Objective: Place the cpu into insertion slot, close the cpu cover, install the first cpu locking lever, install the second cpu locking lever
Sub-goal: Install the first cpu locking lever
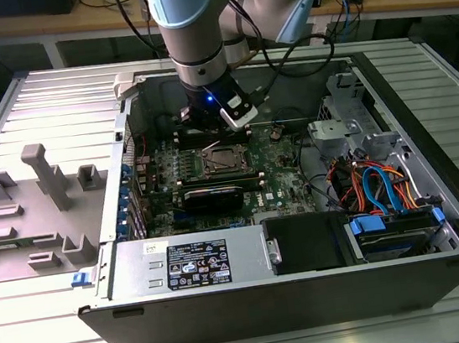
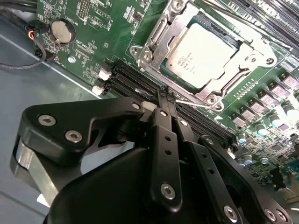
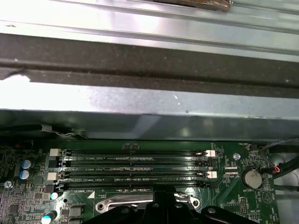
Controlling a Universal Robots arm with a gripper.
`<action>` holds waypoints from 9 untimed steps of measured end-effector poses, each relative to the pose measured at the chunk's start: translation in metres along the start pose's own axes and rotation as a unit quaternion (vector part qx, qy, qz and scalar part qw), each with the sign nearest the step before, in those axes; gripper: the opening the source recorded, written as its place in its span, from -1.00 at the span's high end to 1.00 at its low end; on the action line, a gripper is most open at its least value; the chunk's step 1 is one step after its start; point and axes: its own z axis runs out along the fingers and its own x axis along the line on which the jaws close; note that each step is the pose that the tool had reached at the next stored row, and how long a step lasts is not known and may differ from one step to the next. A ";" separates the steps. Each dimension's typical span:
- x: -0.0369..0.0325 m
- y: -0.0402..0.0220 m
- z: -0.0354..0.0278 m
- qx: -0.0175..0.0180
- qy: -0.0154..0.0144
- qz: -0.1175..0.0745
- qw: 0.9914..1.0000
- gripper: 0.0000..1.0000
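Note:
The cpu (image 2: 205, 49), a silver-grey square chip, lies in the insertion slot (image 1: 226, 159) on the green motherboard (image 2: 93, 28). The cpu cover (image 2: 159, 35), a silvery metal frame, lies flat around the chip. My gripper (image 2: 166, 95) has its black fingers shut together, with the tips at the socket's edge beside the memory slots (image 2: 131, 81). A thin silver locking lever (image 2: 189, 101) runs out from just beside the fingertips; I cannot tell whether they press on it. In the exterior view the gripper (image 1: 207, 128) hangs just behind the slot. The tips (image 3: 163, 200) also show in the first wrist view.
The motherboard sits inside an open computer case (image 1: 314, 296) on a slatted metal table (image 1: 34, 104). Memory slots (image 3: 135, 168) run along the socket, with the case wall (image 3: 149, 107) close behind. Cables and a drive bay (image 1: 385, 193) fill the exterior view's right. A grey fixture (image 1: 44, 175) stands at its left.

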 end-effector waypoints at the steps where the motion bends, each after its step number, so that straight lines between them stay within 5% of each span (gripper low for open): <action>1: 0.0000 0.0000 0.0000 0.000 0.000 0.000 1.000 0.79; 9: 0.0005 0.0006 0.0000 0.005 -0.006 0.029 1.000 0.79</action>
